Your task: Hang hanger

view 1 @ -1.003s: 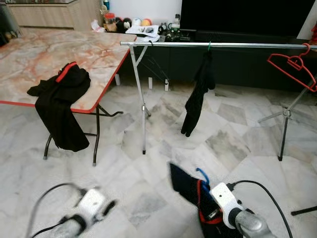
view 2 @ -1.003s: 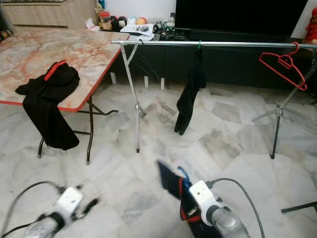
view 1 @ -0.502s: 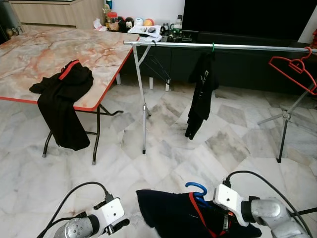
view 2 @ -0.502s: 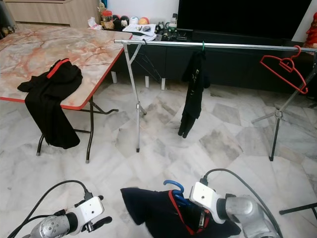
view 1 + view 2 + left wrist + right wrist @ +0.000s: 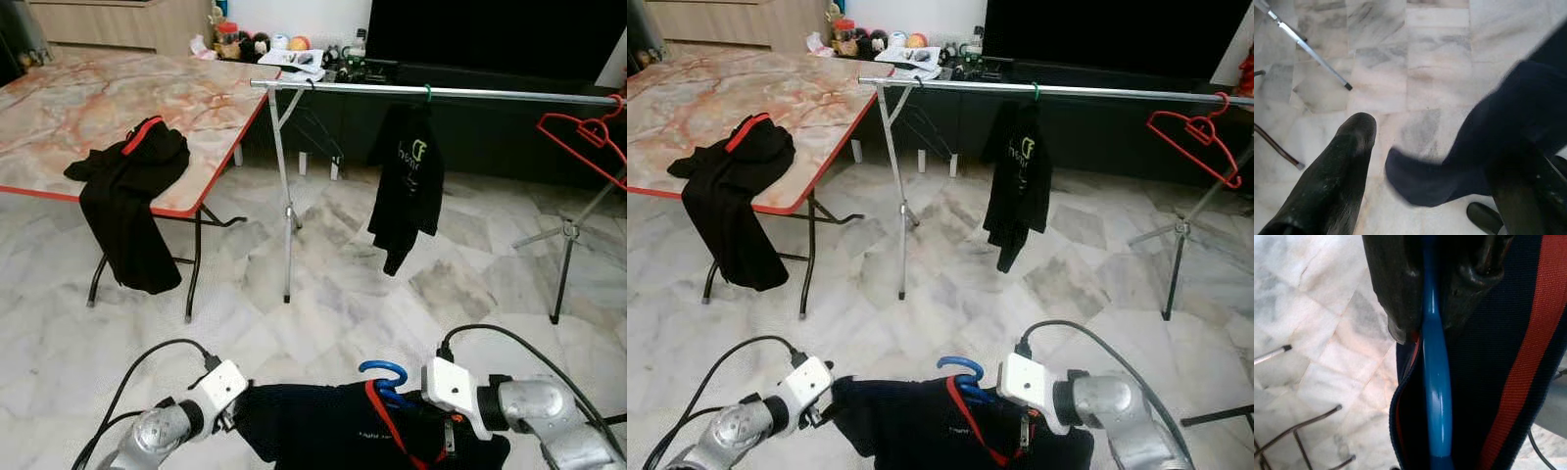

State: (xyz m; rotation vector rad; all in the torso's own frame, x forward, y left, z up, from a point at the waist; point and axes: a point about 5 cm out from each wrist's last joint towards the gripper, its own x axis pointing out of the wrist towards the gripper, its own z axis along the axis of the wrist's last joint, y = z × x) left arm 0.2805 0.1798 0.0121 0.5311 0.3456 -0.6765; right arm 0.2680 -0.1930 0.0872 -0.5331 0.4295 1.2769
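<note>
My right gripper (image 5: 1431, 325) is shut on the shoulder bar of a blue hanger (image 5: 382, 373), low in front of me. A dark navy shirt with red trim (image 5: 313, 431) hangs on that hanger and spreads to the left. Beside the shirt's left edge is my left gripper (image 5: 233, 415); its fingers (image 5: 1352, 161) stand open, with a fold of navy cloth (image 5: 1508, 122) between them, against the far finger. Ahead runs a silver clothes rail (image 5: 470, 93). On it hang a black shirt (image 5: 407, 181) on a green hanger and a bare red hanger (image 5: 580, 135) at the right end.
A marble-topped folding table (image 5: 88, 98) stands at the left, with a black garment (image 5: 127, 201) draped over its edge. The rail's legs (image 5: 284, 215) and right stand (image 5: 563, 245) rest on the marble floor. A dark TV cabinet (image 5: 490, 127) lies behind the rail.
The navy shirt has swung from a bunch under my right gripper out to the left. My left gripper has moved right to its edge. The black shirt on the rail has turned.
</note>
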